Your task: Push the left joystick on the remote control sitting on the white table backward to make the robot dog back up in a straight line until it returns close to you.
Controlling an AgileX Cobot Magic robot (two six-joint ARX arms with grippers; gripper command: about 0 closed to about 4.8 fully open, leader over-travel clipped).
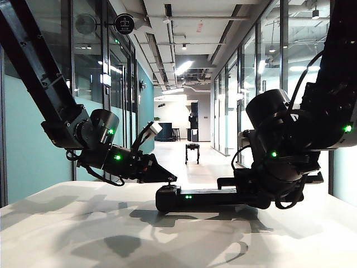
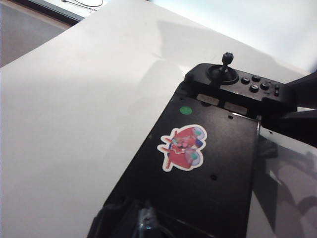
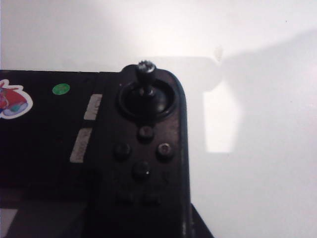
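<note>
Left gripper point(image 1: 167, 177) tapered to a pressed-together tip, hanging just above the left end of the remote control point(image 1: 206, 197), whose long axis ran side to side across the middle of the white bench point(image 1: 83, 234). Whether the tip touched the left joystick I could not tell; that stick showed right beneath it. The right gripper point(image 1: 245, 187) sat at the controller's opposite end, apparently bracing it, its spread hidden. Down the corridor beyond the bench's far edge stood the robot dog point(image 1: 192, 152), well apart. Judged nearer, the left arm should make the push.
</note>
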